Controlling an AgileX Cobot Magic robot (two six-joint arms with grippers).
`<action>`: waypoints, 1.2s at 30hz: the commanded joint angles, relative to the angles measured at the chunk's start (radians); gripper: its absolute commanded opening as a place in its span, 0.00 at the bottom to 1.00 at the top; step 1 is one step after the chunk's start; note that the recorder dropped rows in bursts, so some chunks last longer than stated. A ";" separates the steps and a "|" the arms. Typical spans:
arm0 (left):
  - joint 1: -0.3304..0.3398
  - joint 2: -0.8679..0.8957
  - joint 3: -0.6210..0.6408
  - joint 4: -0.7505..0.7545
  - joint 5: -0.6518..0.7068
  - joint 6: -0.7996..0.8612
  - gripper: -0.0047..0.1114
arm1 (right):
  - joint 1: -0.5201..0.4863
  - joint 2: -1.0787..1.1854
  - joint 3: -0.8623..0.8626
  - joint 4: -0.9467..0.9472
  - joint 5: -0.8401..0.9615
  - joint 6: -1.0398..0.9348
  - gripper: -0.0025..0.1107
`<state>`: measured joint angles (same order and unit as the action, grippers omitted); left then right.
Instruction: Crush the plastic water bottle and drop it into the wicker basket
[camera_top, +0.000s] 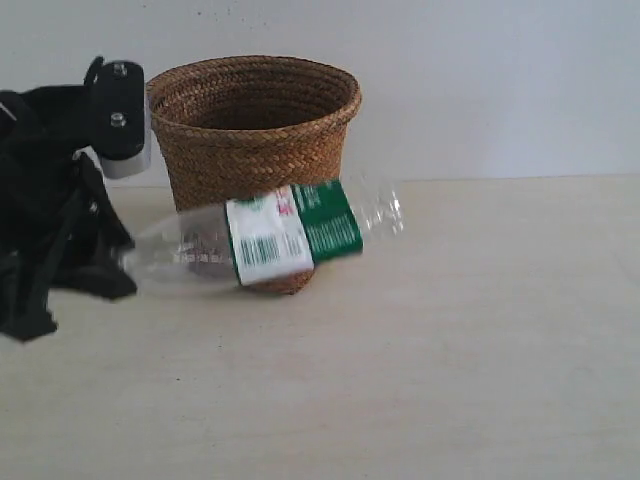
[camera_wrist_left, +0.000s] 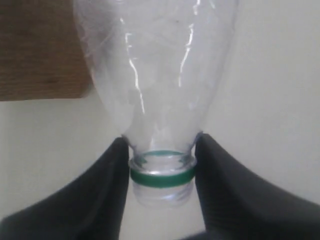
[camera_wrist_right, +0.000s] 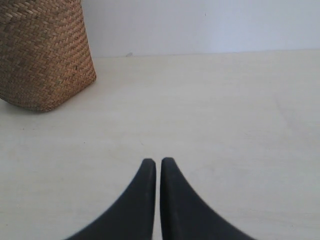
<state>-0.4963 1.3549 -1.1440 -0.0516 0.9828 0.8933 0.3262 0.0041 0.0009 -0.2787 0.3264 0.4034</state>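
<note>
A pale surface (camera_top: 450, 380) runs back to a plain white wall (camera_top: 500, 80), with the wicker basket (camera_top: 255, 120) standing near the back left. My left tool (camera_wrist_left: 162, 160) is partly closed around the neck of the plastic water bottle (camera_top: 280, 240), its fingers (camera_wrist_left: 117, 165) pinching just above the green ring (camera_wrist_left: 162, 175). The bottle sticks out sideways in front of the basket's lower half. I cannot tell whether its body touches the surface. The body looks dented and creased to me, so I judge the crushing is already done. My right tool (camera_wrist_right: 157, 162) holds nothing, its jaws all but together, well above bare surface, with the basket off to one side. To crush well, I would hold the neck grip firm, open the right tool wide and bring it across to the clear body beyond the label (camera_top: 290, 235), then squeeze slowly. I see no cap past the ring, so air could escape. A fast swing could twist the neck out of my left grip.
</note>
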 joint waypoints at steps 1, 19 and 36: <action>0.013 0.046 -0.091 0.631 -0.431 -0.394 0.09 | -0.005 -0.004 -0.001 -0.004 -0.005 -0.001 0.02; 0.018 0.183 -0.532 0.608 -0.044 -0.480 0.98 | -0.005 -0.004 -0.001 -0.004 -0.005 -0.001 0.02; 0.022 0.042 -0.475 -0.049 0.238 -0.538 0.97 | -0.005 -0.004 -0.001 -0.004 -0.005 -0.001 0.02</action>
<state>-0.4689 1.4009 -1.6453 -0.0204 1.2156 0.4077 0.3262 0.0041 0.0009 -0.2787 0.3264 0.4034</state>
